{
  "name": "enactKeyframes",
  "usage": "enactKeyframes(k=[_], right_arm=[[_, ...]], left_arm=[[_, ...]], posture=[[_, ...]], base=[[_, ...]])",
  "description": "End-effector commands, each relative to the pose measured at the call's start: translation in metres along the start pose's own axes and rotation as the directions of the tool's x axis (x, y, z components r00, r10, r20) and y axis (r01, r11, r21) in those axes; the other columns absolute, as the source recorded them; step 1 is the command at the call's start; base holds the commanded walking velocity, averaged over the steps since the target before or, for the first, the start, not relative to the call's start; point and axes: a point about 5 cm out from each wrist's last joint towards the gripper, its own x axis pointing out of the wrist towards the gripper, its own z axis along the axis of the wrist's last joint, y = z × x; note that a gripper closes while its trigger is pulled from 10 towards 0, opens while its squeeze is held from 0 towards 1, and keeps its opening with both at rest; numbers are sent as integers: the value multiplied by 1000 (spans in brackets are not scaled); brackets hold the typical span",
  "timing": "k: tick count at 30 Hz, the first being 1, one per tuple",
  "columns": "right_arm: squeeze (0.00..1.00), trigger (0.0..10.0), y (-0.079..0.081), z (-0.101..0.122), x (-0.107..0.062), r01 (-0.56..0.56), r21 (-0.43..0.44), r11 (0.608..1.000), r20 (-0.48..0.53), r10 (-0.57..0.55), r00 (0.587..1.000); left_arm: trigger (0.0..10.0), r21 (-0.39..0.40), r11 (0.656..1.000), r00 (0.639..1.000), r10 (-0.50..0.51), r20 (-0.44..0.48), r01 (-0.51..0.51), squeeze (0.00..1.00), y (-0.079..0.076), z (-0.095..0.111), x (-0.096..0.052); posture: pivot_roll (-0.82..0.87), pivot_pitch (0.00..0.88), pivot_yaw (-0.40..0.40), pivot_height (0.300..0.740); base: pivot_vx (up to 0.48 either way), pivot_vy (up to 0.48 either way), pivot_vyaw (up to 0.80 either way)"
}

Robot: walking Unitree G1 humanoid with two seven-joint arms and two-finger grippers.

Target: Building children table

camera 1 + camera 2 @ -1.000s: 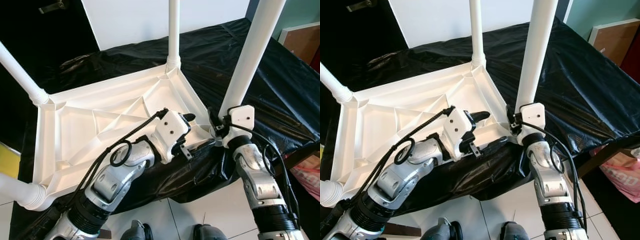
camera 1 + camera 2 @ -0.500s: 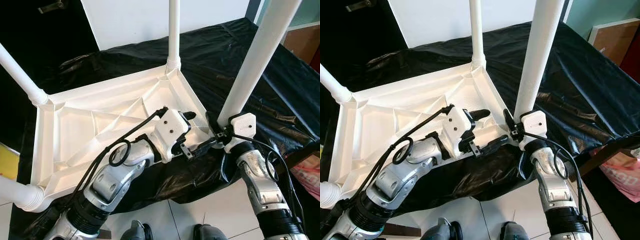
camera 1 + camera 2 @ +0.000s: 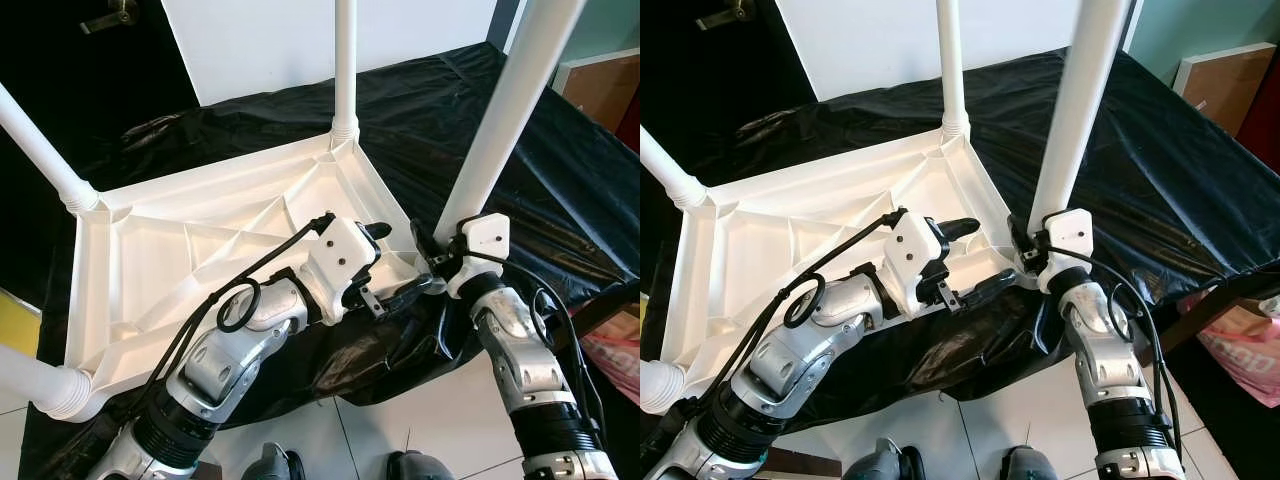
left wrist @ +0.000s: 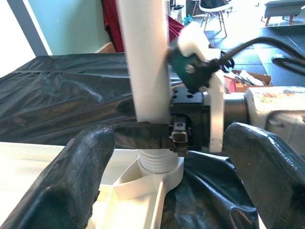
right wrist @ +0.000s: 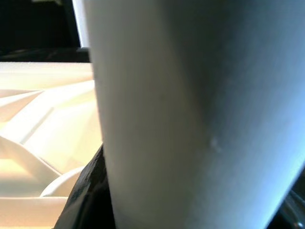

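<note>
Right gripper (image 3: pixel 432 262) clamps white leg (image 3: pixel 497 118) | left gripper (image 3: pixel 388 262) spread beside tabletop (image 3: pixel 150 260) | writing: unseen

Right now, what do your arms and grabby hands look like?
My left arm and right arm are shiny silver with black ribbed rings near the elbows. Black cables loop along them. Each wrist has a white boxy block, and my jaws are long, black and rubbery.

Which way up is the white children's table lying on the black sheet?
Upside down. The tabletop shows its ribbed underside, and its legs point upward from the corners.
</note>
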Motion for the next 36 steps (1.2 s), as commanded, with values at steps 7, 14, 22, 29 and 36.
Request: enactKeyframes(k=[7,14,22,29,36], right_arm=[[0,10000,6,-18,-1,-35,41,999,-147,40,988],[0,10000,9,-17,-3,15,30,999,-124,-11,992],[0,10000,21,-18,-6,240,119,963,-113,-227,967],[0,10000,35,-18,-4,508,166,845,-155,-486,860],[0,10000,39,-11,-1,469,142,872,-113,-456,883]], left_arm=[[10000,8,997,997,-80,8,80,0,-4,4,-1],[10000,6,997,997,-79,12,79,0,-4,5,-1],[10000,6,997,997,-82,13,82,0,-5,5,-1],[10000,1,997,997,-79,15,79,0,-5,6,0],[10000,2,997,997,-77,18,77,0,-4,6,1]], posture=[[-52,116,76,740],[-50,112,71,740],[-52,115,68,740],[-49,116,64,740],[-50,112,58,740]], base=[[0,0,0],[0,0,0],[0,0,0],[0,0,0],[0,0,0]])
